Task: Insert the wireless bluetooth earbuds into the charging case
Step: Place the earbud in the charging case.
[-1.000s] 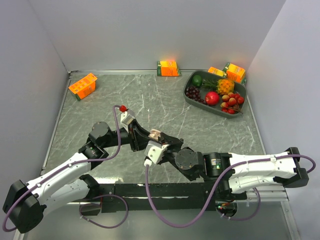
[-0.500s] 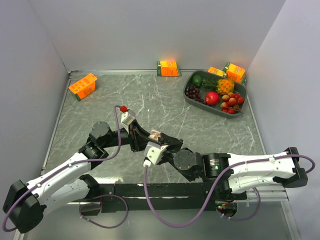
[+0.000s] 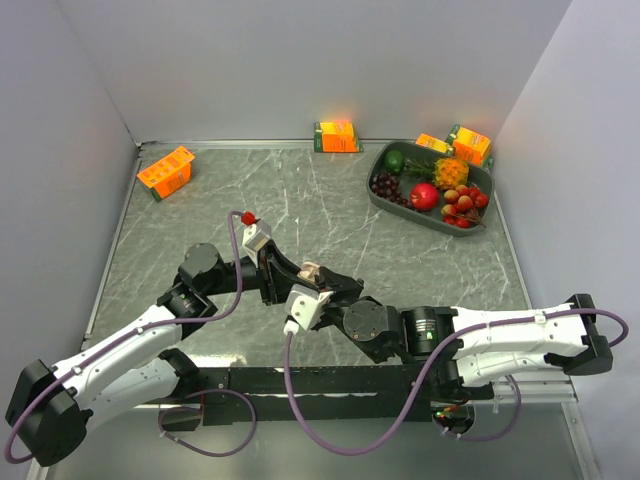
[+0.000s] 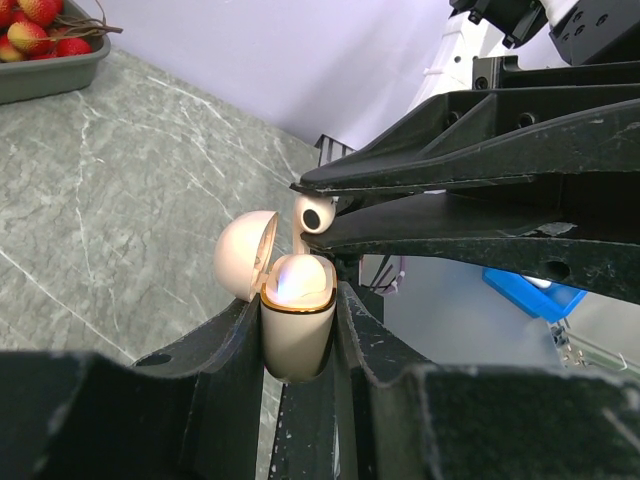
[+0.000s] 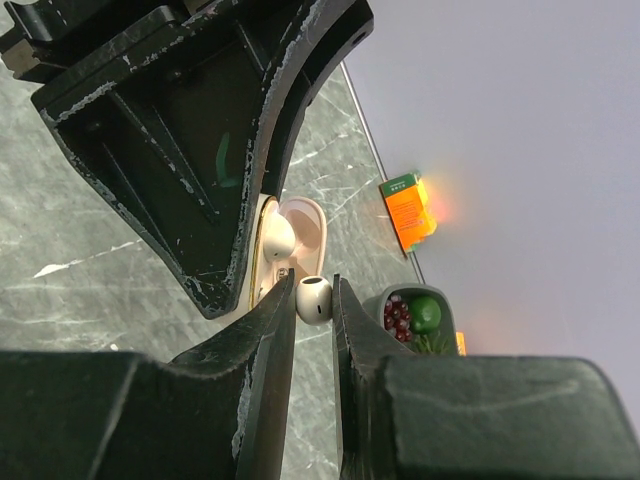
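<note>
My left gripper point(image 4: 298, 335) is shut on the pale-beige charging case point(image 4: 297, 320), held upright with its lid point(image 4: 245, 255) flipped open to the left. One earbud point(image 5: 275, 238) sits in the case. My right gripper point(image 5: 313, 295) is shut on a second earbud point(image 5: 313, 298) and holds it just over the case's open top; the same earbud shows in the left wrist view point(image 4: 315, 214). In the top view the two grippers meet at the case point(image 3: 311, 270) above the middle of the table.
A grey tray of fruit point(image 3: 482, 222) stands at the back right. Orange cartons sit at the back left point(image 3: 165, 171), back centre point(image 3: 336, 135) and back right point(image 3: 470, 144). The marbled table point(image 3: 200, 210) lies below the raised grippers.
The right arm has shifted slightly left toward the case. The left arm has stayed in place.
</note>
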Available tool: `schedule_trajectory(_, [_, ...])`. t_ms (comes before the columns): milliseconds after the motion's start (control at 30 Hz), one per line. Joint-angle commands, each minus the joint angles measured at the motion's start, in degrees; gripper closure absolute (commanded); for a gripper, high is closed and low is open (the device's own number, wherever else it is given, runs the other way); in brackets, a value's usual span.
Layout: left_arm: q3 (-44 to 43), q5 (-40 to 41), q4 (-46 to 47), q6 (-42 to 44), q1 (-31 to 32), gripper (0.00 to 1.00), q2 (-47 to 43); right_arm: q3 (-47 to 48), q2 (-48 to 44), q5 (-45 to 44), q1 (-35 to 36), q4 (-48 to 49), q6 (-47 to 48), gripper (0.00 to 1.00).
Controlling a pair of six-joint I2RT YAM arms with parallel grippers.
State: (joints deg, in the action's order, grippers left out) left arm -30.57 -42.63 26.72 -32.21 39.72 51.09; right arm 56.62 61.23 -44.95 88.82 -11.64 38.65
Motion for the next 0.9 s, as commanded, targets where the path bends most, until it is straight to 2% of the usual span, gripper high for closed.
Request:
schedule_trajectory(0, [-3.1,-0.08,3.87,-0.05,-0.17,0.99,-0.82,-0.11,-0.06,0.92,-0.13,0.3,-0.42,0.98])
schedule_trajectory(133, [-3.09,0.27,3.95,0.12,-0.17,0.99,-0.82,0.86,-0.15,1.18,-0.05,-2.06,-1.91,0.95])
schedule_trajectory(333, [-2.92,0.71,4.31,0.21,-0.17,0.99,-0.64,2.35,-0.85,3.11,0.04,-4.27,-4.99,0.76])
schedule_trajectory(433, [-2.92,0.88,4.31,0.3,-0.18,0.99,-0.64,2.88,-0.76,3.38,-0.13,-4.71,-5.61,0.71])
schedule_trajectory(867, [-2.83,1.32,4.57,0.48,-0.26,0.99,0.06,5.51,-1.29,3.55,-0.05,-3.31,-6.31,0.53])
